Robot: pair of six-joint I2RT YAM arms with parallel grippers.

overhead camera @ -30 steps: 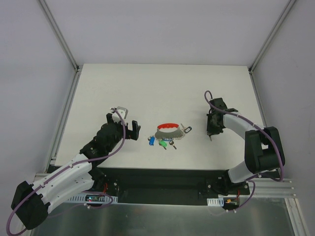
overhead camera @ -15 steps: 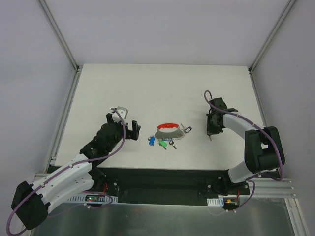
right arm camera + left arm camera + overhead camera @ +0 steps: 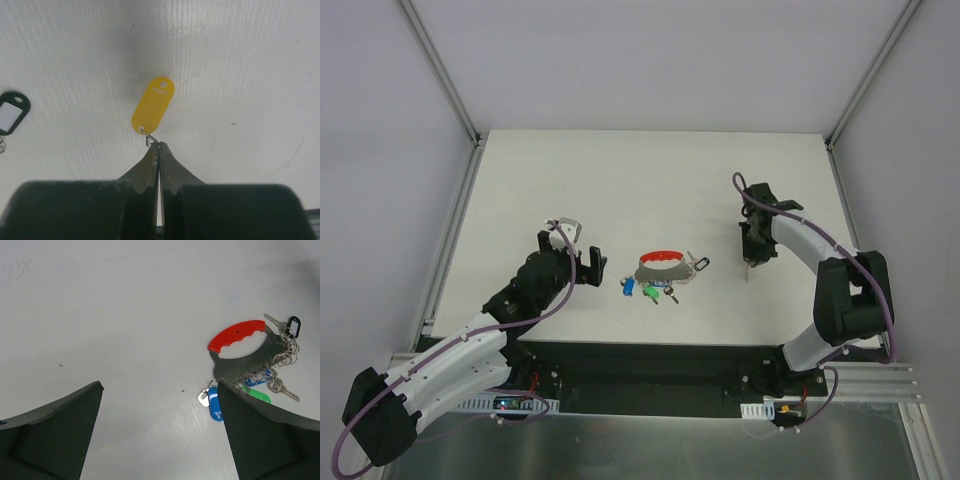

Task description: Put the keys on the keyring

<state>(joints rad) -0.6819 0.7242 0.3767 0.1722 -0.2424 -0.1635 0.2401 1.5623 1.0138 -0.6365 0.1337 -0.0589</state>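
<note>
The keyring lies mid-table, a red loop band (image 3: pixel 658 257) (image 3: pixel 237 335) on a grey piece (image 3: pixel 250 362) with thin metal rings. Blue (image 3: pixel 215 406), green (image 3: pixel 257 396) and dark-capped (image 3: pixel 294 326) keys cluster round it. My left gripper (image 3: pixel 582 262) (image 3: pixel 159 387) stands wide open to the left of them, holding nothing. Off to the right, my right gripper (image 3: pixel 749 262) (image 3: pixel 159 144) is shut on the small wire loop of the yellow key (image 3: pixel 153 105), which sticks out beyond the fingertips. The dark cap (image 3: pixel 11 112) shows at the left edge of the right wrist view.
The white table (image 3: pixel 620 180) is bounded by metal frame rails at left (image 3: pixel 450 230) and right (image 3: pixel 845 190), with grey walls behind. A black base strip (image 3: pixel 650 365) runs along the near edge.
My right gripper has pinched fully shut on the yellow key's loop and shifted slightly away from the near edge. The left arm and the keyring have not moved.
</note>
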